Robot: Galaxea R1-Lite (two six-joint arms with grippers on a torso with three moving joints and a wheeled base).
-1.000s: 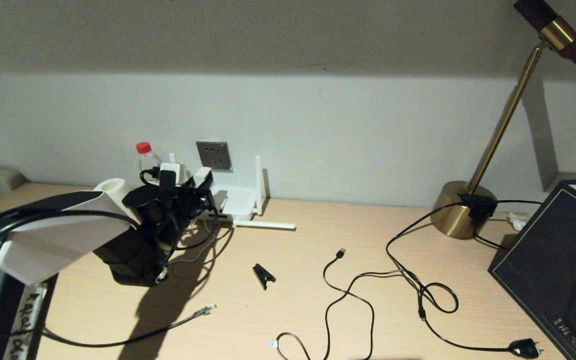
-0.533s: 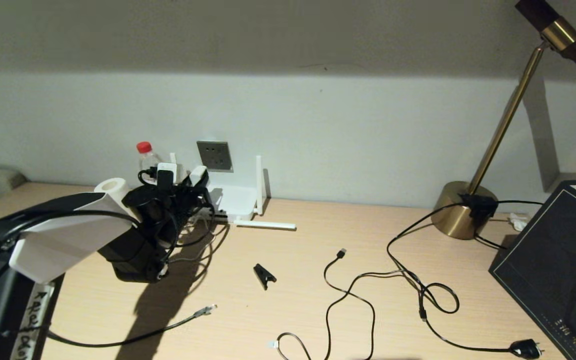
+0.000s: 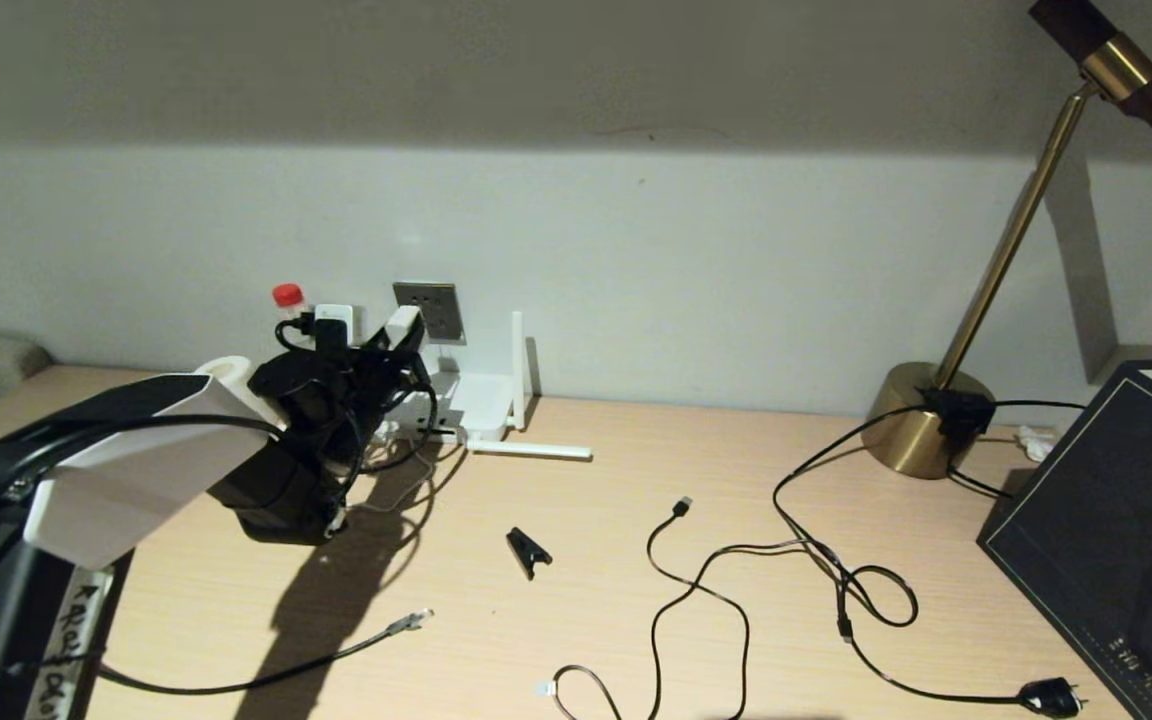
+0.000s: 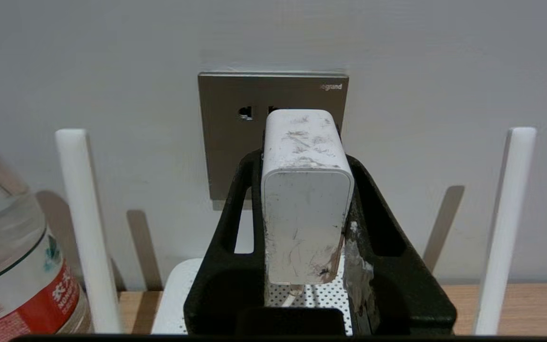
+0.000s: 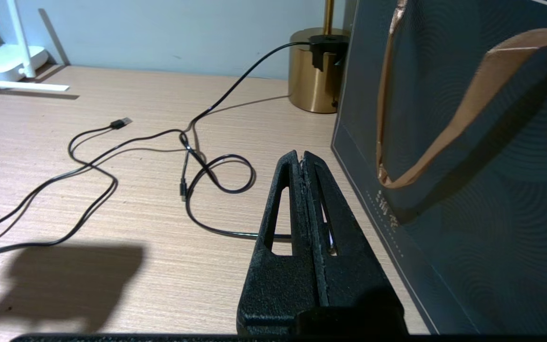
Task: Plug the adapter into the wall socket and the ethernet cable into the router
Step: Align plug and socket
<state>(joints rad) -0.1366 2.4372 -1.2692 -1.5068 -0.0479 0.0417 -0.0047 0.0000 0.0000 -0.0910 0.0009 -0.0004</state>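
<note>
My left gripper [image 4: 305,164] is shut on the adapter [image 4: 306,199], a scuffed white cube whose thin white cord hangs below it. Its far end is right at the grey wall socket [image 4: 231,147], level with the upper holes; the prongs are hidden. In the head view the adapter [image 3: 404,328] sits just left of the socket [image 3: 430,310], above the white router [image 3: 484,398]. The ethernet cable [image 3: 236,686] lies on the desk in front, its clear plug [image 3: 418,620] loose. My right gripper [image 5: 302,157] is shut and empty, high over the desk beside a dark bag.
A red-capped bottle [image 3: 287,300] and router antennas [image 4: 86,228] flank the socket. A black clip [image 3: 528,550], a USB-tipped cable [image 3: 681,507], a mains plug [image 3: 1051,695], the brass lamp base [image 3: 921,420] and the dark bag [image 3: 1106,520] lie to the right.
My left gripper has risen and moved toward the wall with the adapter, but only a little. Nothing else moved.
</note>
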